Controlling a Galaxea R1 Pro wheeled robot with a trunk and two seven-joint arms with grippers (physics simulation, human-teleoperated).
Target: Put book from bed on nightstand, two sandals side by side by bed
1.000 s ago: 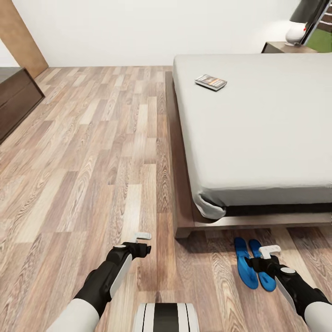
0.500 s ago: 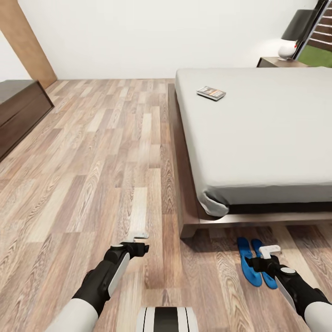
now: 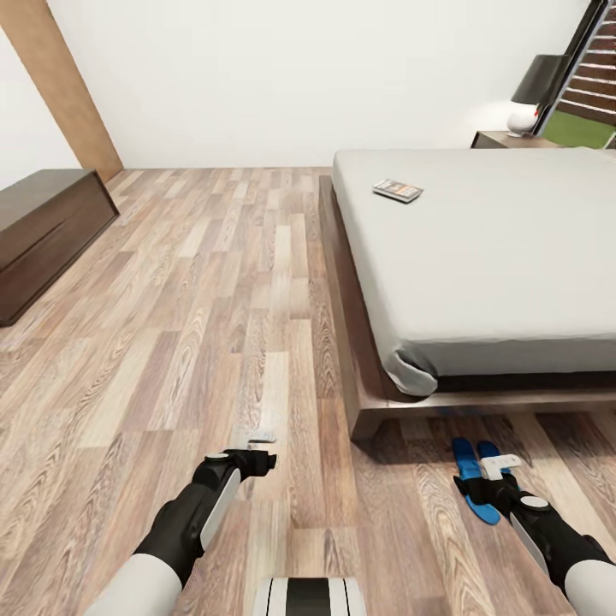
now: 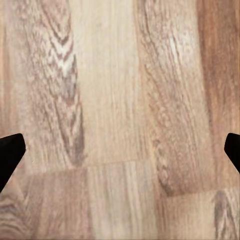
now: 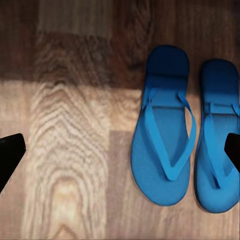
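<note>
Head camera tilting up and shifting since a second ago: whole scene sliding lower in frame, more of the white wall, door edge and dark low cabinet (image 3: 47, 231) now showing at left. No real motion of the objects themselves.

Book (image 3: 398, 190) lying flat on the light-grey mattress of the bed (image 3: 513, 257), near the bed's left edge toward the far end, same spot on the mattress as before. Nightstand (image 3: 505, 139) standing past the far corner of the bed, carrying a lamp (image 3: 532, 96) with dark shade and white base.

Two sandals (image 3: 475, 483) lying side by side on the wood floor (image 3: 214, 282), just beside the foot corner of the bed frame; straps up, soles parallel and nearly touching in the right wrist view (image 5: 162, 127).

Right pincer (image 3: 494, 479) hovering over the sandals, partly covering them from the head camera; fingers spread wide at the edges of the wrist view, holding nothing. Left pincer (image 3: 259, 449) hanging over bare planks, well apart from the bed; fingers likewise wide apart (image 4: 9, 152), empty. Both arms keeping roughly the same posture as a second ago.
</note>
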